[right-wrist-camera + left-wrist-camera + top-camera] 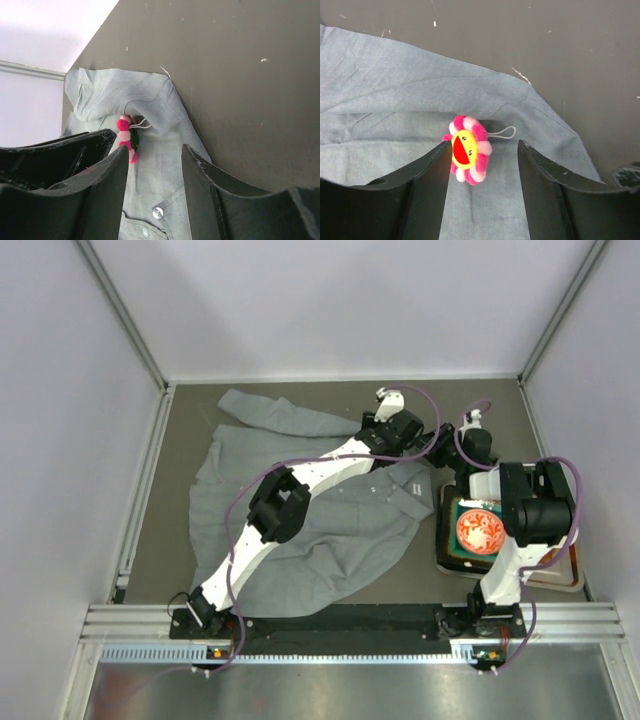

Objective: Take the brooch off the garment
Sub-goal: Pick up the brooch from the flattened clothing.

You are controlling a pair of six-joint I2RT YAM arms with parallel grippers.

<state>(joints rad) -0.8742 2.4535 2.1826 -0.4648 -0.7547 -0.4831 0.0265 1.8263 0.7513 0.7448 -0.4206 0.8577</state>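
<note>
So the left gripper (484, 146) is down over the garment (395, 100) with its jaws spread, and the brooch (467, 150) sits right between them. It's the pink and magenta flower with the yellow smiley face in the middle. The finger at the brooch's 9 o'clock looks like it's touching the petals, while the one at 3 o'clock is clearly apart from it, so nothing is pinched yet. A thin white loop (502, 132) pokes out of the brooch toward 2 o'clock and lies on the grey fabric. From the right wrist you see the brooch edge-on, standing on a raised fold of the shirt close to the hem, with bare dark table (240, 75) just past it. The right gripper (154, 148) hangs over that same spot, jaws part open and pinching nothing, the brooch just at the tip of its 9 o'clock finger. A small white button (157, 212) shows at 6 o'clock between the fingers. In the overhead view both arms meet at about 1 o'clock on the shirt, and a tray (445, 540) with a round red thing (478, 530) sits at 3 o'clock on the table.
</note>
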